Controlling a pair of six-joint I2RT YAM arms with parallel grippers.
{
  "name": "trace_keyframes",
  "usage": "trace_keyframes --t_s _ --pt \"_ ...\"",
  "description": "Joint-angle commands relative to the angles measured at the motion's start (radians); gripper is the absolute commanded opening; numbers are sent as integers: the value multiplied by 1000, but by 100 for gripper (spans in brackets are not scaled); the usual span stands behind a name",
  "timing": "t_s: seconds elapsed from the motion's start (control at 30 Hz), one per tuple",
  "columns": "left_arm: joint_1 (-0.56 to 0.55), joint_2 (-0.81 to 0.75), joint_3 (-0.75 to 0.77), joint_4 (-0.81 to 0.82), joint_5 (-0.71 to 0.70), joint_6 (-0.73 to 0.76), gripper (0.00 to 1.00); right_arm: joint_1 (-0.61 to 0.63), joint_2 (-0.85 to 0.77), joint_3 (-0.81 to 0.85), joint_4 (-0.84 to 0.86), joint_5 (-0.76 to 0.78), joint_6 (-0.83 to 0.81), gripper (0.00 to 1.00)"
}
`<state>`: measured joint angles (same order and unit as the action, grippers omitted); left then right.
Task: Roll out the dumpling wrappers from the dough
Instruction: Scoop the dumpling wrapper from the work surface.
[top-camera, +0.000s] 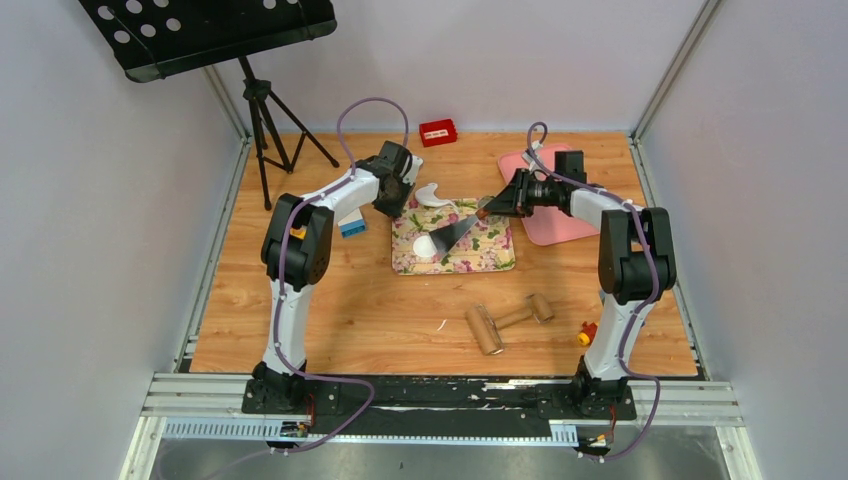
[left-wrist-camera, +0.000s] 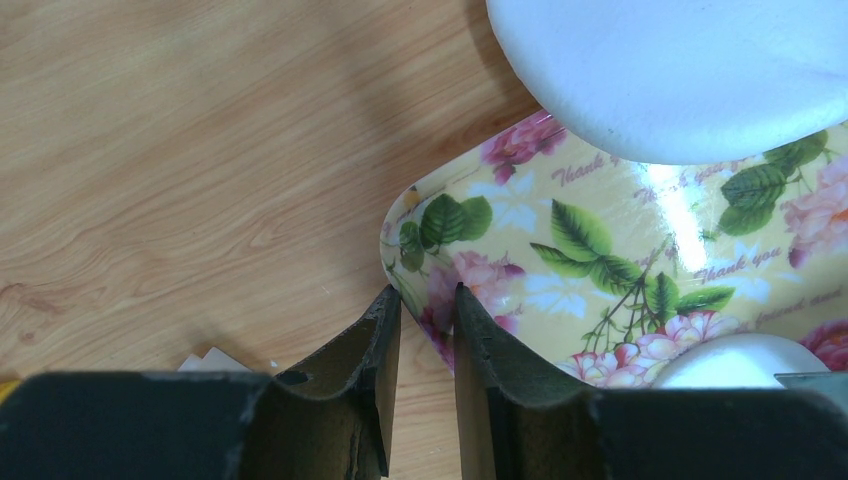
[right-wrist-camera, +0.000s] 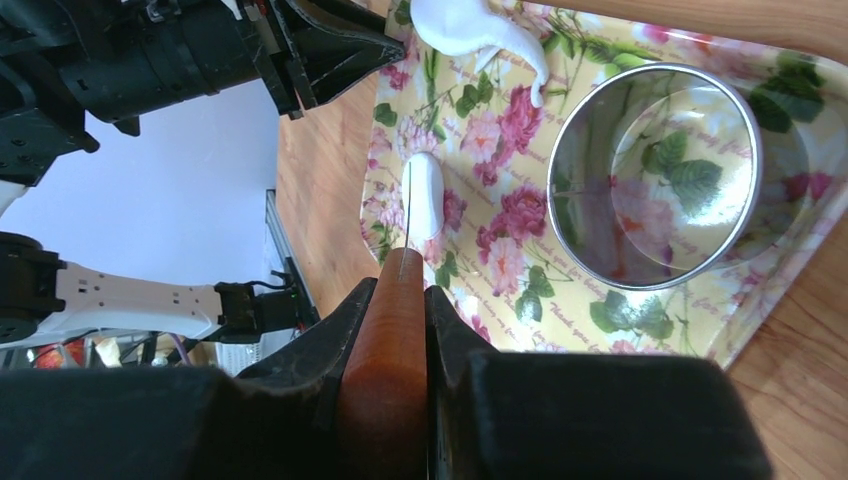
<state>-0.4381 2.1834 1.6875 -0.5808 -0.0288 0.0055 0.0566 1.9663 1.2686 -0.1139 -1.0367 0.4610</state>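
On the wooden worktop (top-camera: 330, 300) lay a rectangular tray with a yellow flower pattern (top-camera: 490, 250). The right end effector (right-wrist-camera: 400, 300) was closed firmly on the reddish-brown wooden handle of a scraper with a grey metal blade (top-camera: 455, 232). The blade reached down and to the left, and its tip met a small round white dumpling wrapper (top-camera: 425, 245) lying in the near left part of the tray. The soft white dough (top-camera: 432, 193), an irregular flattened piece, lay across the far left rim of the tray, partly on the worktop. The left end effector (left-wrist-camera: 428, 310) was at the far left corner of the tray, near the dough, with only a narrow gap between its jaws. I could not tell if it pinched the rim or held nothing. A shiny round metal ring cutter (right-wrist-camera: 585, 200) stood on the tray under the right arm. A wooden mallet lay on the worktop nearer to the arm bases, well apart from the tray.
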Motion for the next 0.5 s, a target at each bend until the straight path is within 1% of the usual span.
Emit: trace_keyframes --t_s 0.0,0.47 --pt "-7 -4 -40 -48 -2 1 32 -2 -71 23 -31 32 -82 0" --pt "-7 -10 -40 -48 1 0 32 -26 -37 23 -69 78 -143 0"
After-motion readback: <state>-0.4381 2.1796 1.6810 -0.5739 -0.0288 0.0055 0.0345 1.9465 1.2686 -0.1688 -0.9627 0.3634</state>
